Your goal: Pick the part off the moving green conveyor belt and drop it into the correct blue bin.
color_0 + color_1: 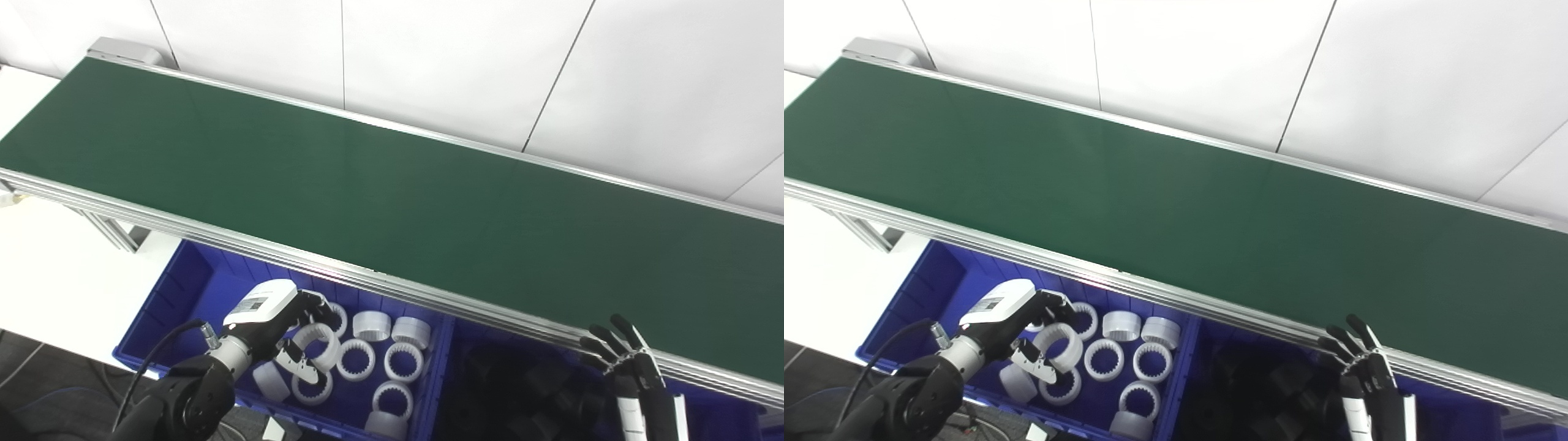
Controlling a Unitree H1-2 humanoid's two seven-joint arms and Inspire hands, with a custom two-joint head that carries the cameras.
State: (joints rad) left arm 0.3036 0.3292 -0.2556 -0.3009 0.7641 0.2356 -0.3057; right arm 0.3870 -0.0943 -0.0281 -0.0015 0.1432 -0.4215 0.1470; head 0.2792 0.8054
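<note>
Now our left hand [288, 331] grips a white ring [318, 343] over the bin [184, 288]; our right hand [625, 361] hangs wide.

White toothed ring part [318, 343], tilted, in left hand [278, 327], over left blue bin [184, 288]

conveyor belt [392, 184]: matt dark green, smooth, with no sheen
belt frame [380, 283]: brushed silvery metal rails, ribbed, catching light along the lower edge
left bin [184, 288]: glossy blue plastic, ribbed walls
white rings [355, 358]: matt white plastic, toothed inside, smooth outside
black parts [520, 392]: dull black, in the lower middle bin; material unclear
left hand [288, 327]: smooth white plastic shell, black fingers
right hand [625, 361]: black, slightly shiny fingers
wall [490, 55]: smooth matt white panels
</note>
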